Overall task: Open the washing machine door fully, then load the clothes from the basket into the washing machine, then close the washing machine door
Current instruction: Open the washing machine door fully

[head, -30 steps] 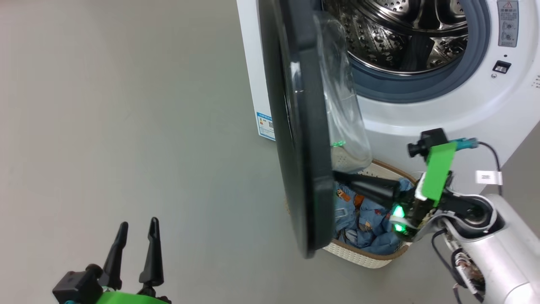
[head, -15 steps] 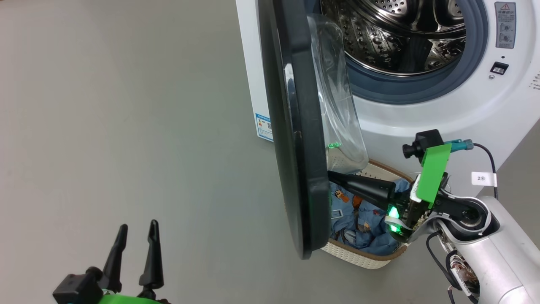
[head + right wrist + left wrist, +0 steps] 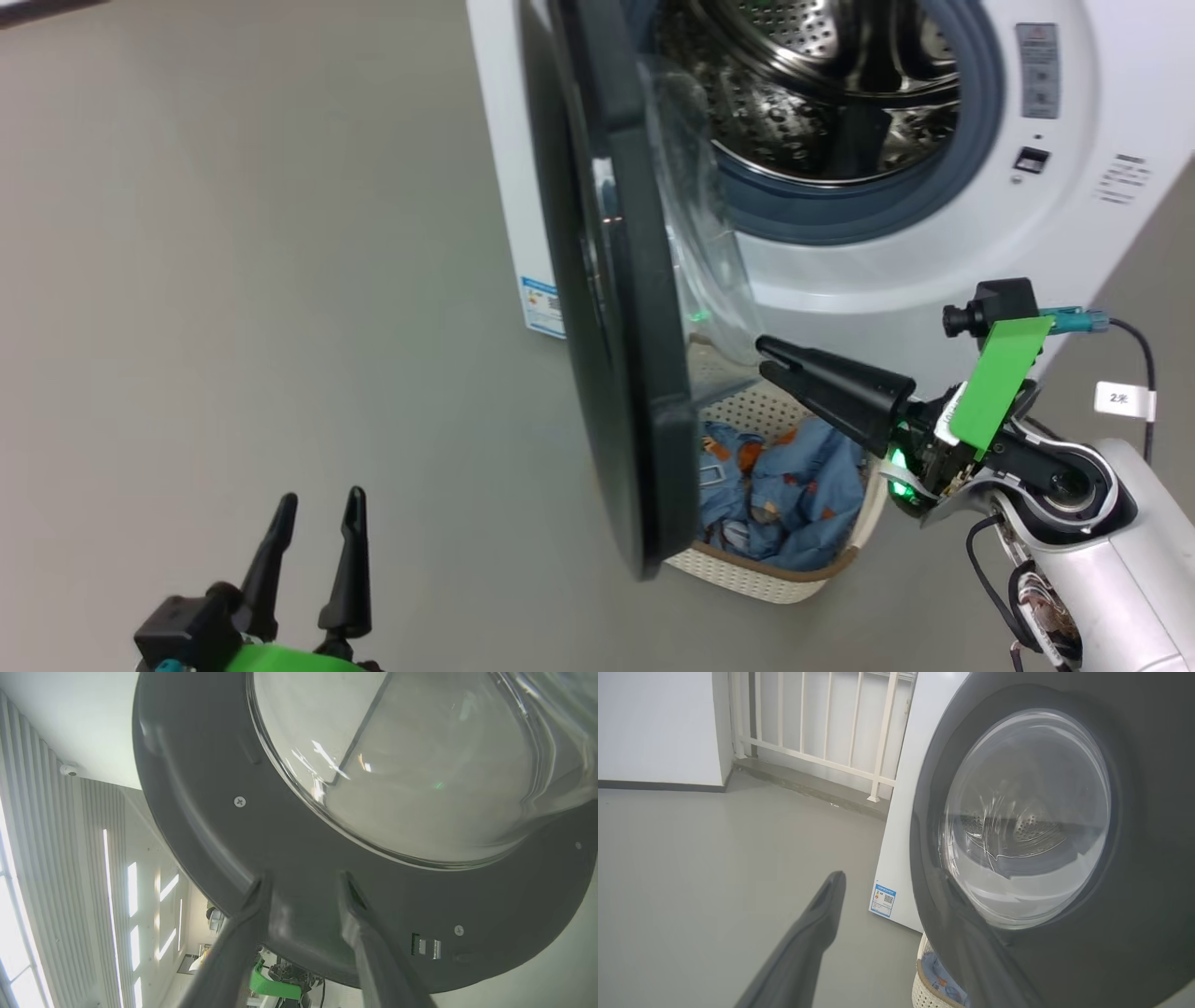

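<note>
Washing machine door (image 3: 611, 308): black rim, bulging clear glass centre; seen edge-on, swung partly open.
Washing machine (image 3: 887, 280): white, steel drum exposed inside a grey ring.
Basket (image 3: 758, 583): cream, brown-rimmed, set just before the machine, partly hidden behind the door.
Clothes (image 3: 794, 485): light blue, heaped inside the basket.

Plain grey floor (image 3: 233, 280). washing machine (image 3: 868, 275) stands on it, basket (image 3: 747, 577) sits on it just in front.
</note>
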